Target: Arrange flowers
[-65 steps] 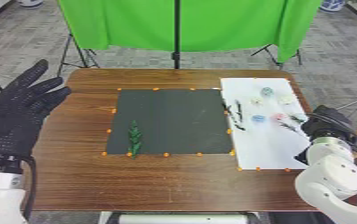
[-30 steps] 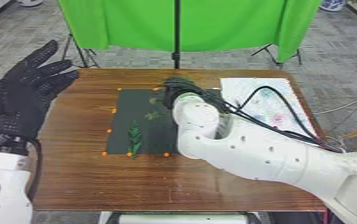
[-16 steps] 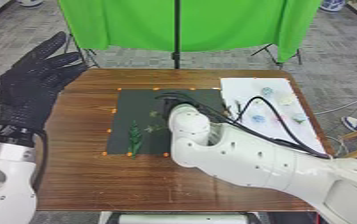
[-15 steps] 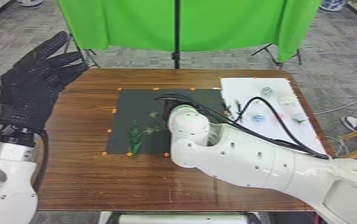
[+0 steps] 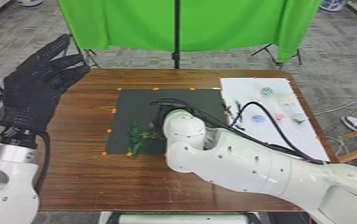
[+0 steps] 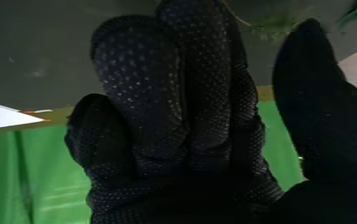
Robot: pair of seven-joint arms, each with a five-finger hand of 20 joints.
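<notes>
"Fingers on the black-gloved right hand (image 6: 148, 90) look bent, the thumb standing well apart — I see nothing gripped. How will the greenery handle?"

"Light and springy, I'd guess. The feathery green sprig (image 6: 277, 26) lies on the dark grey rectangular mat (image 5: 137, 105), beside 1 long, dark-green leafy stem (image 5: 135, 144). Whether it touches the glove, I can't tell."

"Where would you take hold?"

"Low on its thin, brownish stalk (image 6: 238, 15): slim, perhaps slippery against fabric. Pinching the fronds could bend or crush them."

"And the black-gloved left hand (image 5: 37, 87)?"

"Raised beside the brown wooden table (image 5: 157, 185), spread loosely, holding nothing."

"What stands in the way?"

"The jointed white right arm (image 5: 245, 175) covers part of the mat, and its black cables (image 5: 212, 120) could snag light pieces. They loop over the white rectangular sheet (image 5: 245, 87), near 1 small blue flower (image 5: 259, 119) and 1 small pink flower (image 5: 279, 116) — so I'd lift clear before crossing there."
</notes>
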